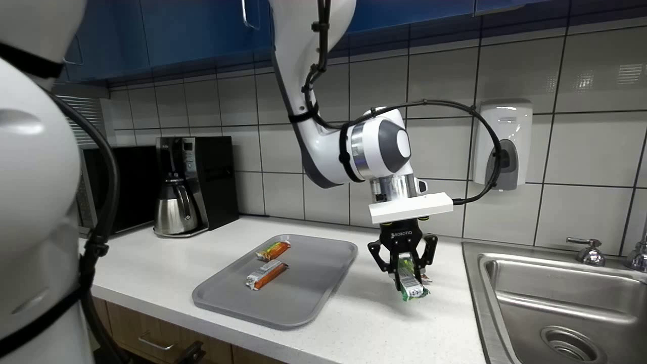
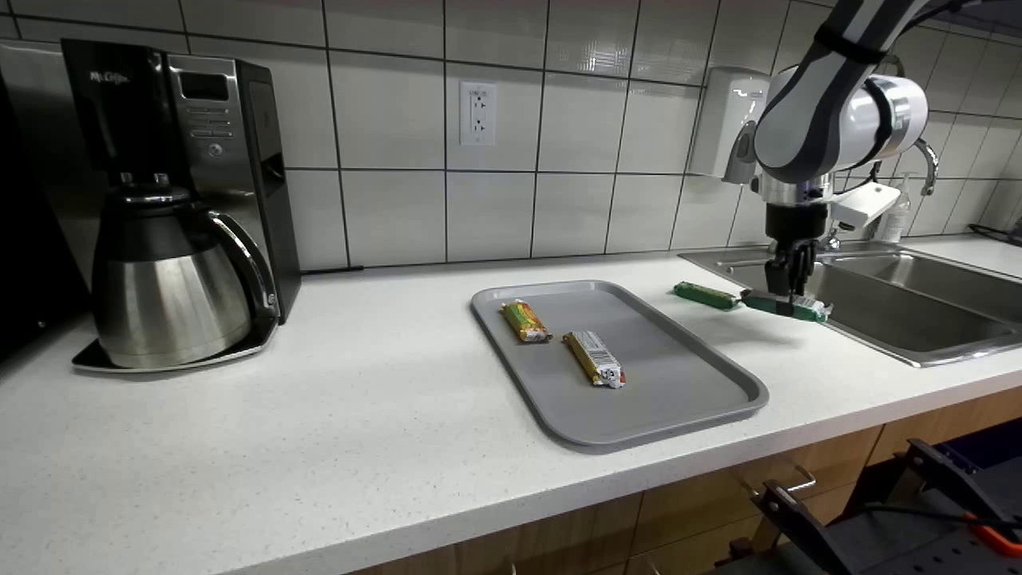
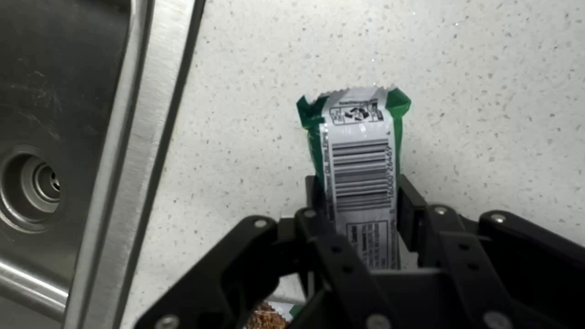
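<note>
Ext. views fairly bright, light seemingly from above; white counter (image 2: pixel 359 415) v. pale, blue cabinets (image 1: pixel 202 30) dim. Reflected-light patches on wall tiles (image 2: pixel 595 52) in both ext. views, bright streaks on steel sink (image 3: pixel 137 137), highlights on carafe (image 2: pixel 172 311). Soft, faint shadow (image 2: pixel 766 334) on counter below held bar (image 2: pixel 810 310). Black appliance (image 2: pixel 28 239) at LH edge in an ext. view nearly featureless. Wrist view fairly even: barcode (image 3: pixel 363 173) legible, smaller print mushy; gripper (image 3: pixel 361 201) nr. bottom edge v. dark, detail partly lost.

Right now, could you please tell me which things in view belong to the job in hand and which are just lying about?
Job in hand: gripper, held green bar; possibly loose green bar, gray tray and its two bars.
Just standing about: coffee maker, wall dispenser, sink.
</note>
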Robot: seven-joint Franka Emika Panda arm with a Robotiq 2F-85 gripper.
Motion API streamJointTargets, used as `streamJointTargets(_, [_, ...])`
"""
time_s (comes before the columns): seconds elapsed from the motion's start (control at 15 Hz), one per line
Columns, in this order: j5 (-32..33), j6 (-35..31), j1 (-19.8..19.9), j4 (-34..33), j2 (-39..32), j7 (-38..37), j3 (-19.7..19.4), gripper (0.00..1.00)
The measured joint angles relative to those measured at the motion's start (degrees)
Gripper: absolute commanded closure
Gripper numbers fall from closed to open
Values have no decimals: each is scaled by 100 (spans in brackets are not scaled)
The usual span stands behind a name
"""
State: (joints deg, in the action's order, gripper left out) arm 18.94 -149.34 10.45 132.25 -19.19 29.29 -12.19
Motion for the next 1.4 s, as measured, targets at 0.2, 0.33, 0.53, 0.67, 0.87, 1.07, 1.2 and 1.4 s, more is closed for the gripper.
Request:
streamJointTargets(0.2, [0,9,75,-201,-232,-33,-45,85])
streamJointTargets(0.33, [0,40,109,-305,-347,-86,-80,85])
streamJointTargets(0.53, [0,111,145,-435,-475,-163,-130,85])
streamJointTargets(0.67, [0,148,170,-501,-536,-200,-133,85])
streamJointTargets(0.87, [0,181,174,-564,-596,-239,-132,33])
streamJointTargets(1.07, [0,197,174,-618,-652,-276,-132,12])
streamJointTargets(1.2, [0,205,173,-649,-662,-305,-132,1])
streamJointTargets(1.4, [0,210,173,-719,-660,-332,-125,0])
